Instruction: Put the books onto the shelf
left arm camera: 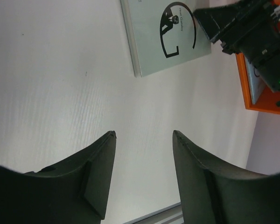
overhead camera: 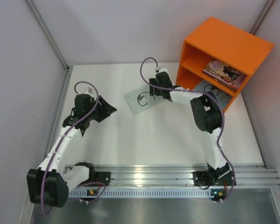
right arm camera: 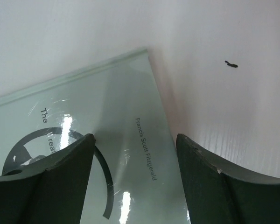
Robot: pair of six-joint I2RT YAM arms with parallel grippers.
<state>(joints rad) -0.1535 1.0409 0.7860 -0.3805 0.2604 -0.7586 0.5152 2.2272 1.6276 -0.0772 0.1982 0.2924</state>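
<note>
A pale green book (overhead camera: 141, 100) with a black swirl mark lies flat on the white table, left of the orange shelf (overhead camera: 233, 42). My right gripper (overhead camera: 155, 93) hovers open over the book's right edge. In the right wrist view one finger is above the cover (right arm camera: 84, 107) and the other above bare table, gripper (right arm camera: 135, 137). A pink illustrated book (overhead camera: 224, 72) lies in the shelf's upper compartment and a light blue one (overhead camera: 209, 88) in the lower. My left gripper (overhead camera: 109, 111) is open and holds nothing, well left of the green book (left arm camera: 165, 37); its jaws (left arm camera: 143, 134) frame only table.
The shelf stands angled in the back right corner against the booth walls. An aluminium rail (overhead camera: 177, 175) with both arm bases runs along the front edge. A small black speck (right arm camera: 231, 64) lies on the table beyond the book.
</note>
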